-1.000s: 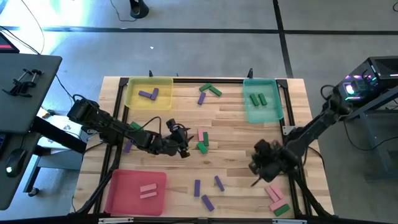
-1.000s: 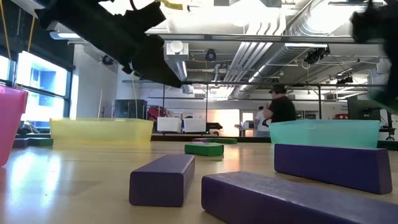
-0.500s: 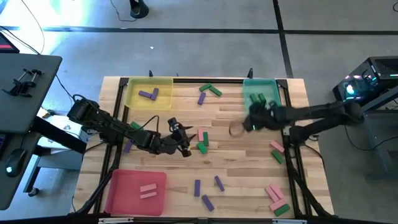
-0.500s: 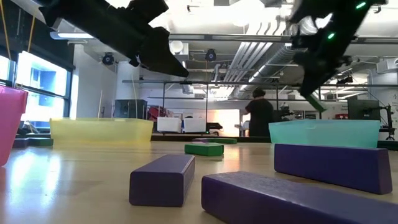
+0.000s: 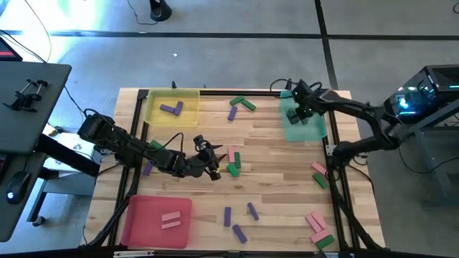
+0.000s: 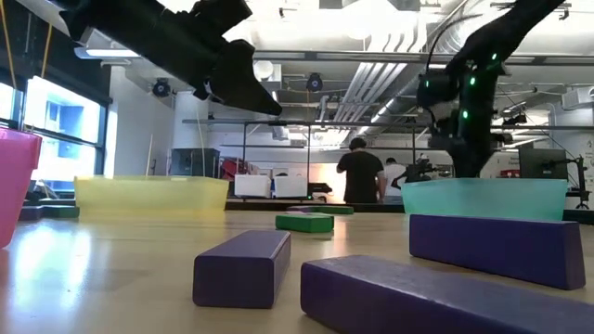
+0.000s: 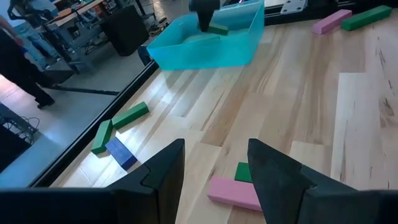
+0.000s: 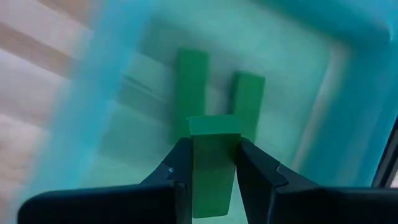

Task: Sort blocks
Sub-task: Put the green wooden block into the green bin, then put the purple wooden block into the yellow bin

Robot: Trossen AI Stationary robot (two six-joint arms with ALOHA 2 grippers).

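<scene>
Blocks everywhere, and the right tool [image 8: 208, 163] has one: a green block [image 8: 212, 163] pinched between its two fingers, long axis running straight out ahead of the tool, hanging directly over the teal tray [image 5: 313, 130] at the far right of the surface [image 5: 276, 179]. Below it in that tray lie two green blocks [image 8: 189, 87] side by side, both aligned the same way as the held one, so I'd say the release is the next call and the drop line looks clean: tray straight beneath, nothing to clear.

Over on the other side, the left tool [image 5: 210, 166] hangs near mid-surface with its fingers parted a moderate way and nothing between them. Just ahead of it lie a pink block [image 7: 233, 191] and a green one [image 7: 243, 172], touching or nearly so; the left arm is plainly the nearer one for that pair.

The count, from above. Yellow tray [image 5: 153, 115]: two purple. Pink tray [image 5: 140, 226]: two pink. Teal tray: two green, a third in the grip. Loose at the far edge between the trays: two green and one purple. By the left arm: one green, one purple. Mid-surface: one pink, two green, I think. Near edge: three purple. Right edge: a pink and green pair, then three pink and one green in the near corner.
</scene>
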